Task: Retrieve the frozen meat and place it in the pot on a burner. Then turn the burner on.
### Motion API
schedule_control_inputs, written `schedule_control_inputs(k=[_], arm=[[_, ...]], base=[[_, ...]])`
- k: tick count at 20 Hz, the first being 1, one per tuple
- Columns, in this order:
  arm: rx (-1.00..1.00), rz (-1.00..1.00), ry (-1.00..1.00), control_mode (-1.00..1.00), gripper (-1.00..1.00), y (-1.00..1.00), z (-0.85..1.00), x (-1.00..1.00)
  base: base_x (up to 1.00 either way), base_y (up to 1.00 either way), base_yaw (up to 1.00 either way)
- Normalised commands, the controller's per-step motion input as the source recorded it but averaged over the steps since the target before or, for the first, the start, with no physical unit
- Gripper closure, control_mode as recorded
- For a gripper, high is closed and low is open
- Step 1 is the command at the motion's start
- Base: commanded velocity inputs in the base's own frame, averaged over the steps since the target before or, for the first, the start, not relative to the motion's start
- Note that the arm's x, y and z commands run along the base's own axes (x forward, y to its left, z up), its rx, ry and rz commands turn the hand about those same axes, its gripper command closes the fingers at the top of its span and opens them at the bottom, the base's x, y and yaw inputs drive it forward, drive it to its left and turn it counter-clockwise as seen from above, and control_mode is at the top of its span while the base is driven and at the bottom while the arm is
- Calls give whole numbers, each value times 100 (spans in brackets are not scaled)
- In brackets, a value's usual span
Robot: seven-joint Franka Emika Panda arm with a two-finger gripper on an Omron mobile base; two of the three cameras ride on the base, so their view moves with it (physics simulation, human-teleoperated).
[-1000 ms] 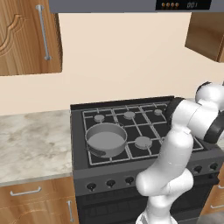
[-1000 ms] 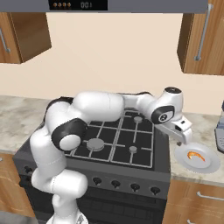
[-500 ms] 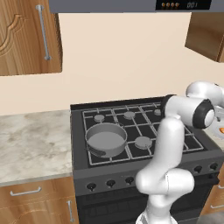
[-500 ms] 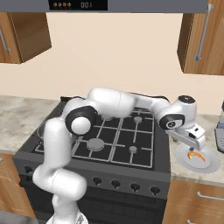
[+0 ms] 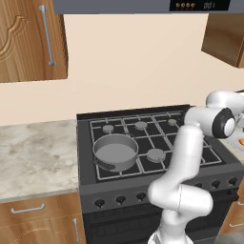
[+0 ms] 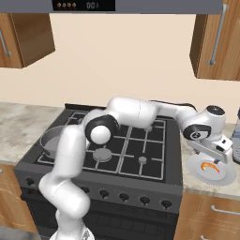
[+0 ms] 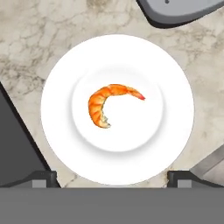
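I see the frozen meat (image 7: 110, 104) curled mid-plate (image 7: 61, 144) — tail toward the rim, bare white all round; my gripper (image 7: 112, 178) hangs above, fingers spread, grasping nothing.

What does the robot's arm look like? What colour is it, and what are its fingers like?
The arm is smooth, shiny white, made of fat rounded tubes joined like elbows. Some joints have a dark grey or black round cap. At its end sits a boxy white and grey hand, the gripper, with two small dark, blocky fingertips. No cables or writing show.

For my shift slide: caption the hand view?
Open hand poised above the frozen meat lying on a white plate on the marble counter.
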Motion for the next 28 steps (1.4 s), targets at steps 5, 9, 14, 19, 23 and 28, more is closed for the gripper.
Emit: schedule_control_inputs(k=[5,9,14,19,23,28], arm=[[0,5,0,-100,-100,-4,-18,34],[0,3,0,-100,-100,0,-19,20],[-1,2,0,-100,-100,0,-33,29],[-1,0,1,-100,-100,-2,-34,30],[0,0,5,-100,-100,-2,-24,2],[0,0,4,-100,-100,0,-19,0]], base=[[0,0,0],[0,0,0],[0,0,0],[0,0,0],[0,0,0],[0,0,0]])
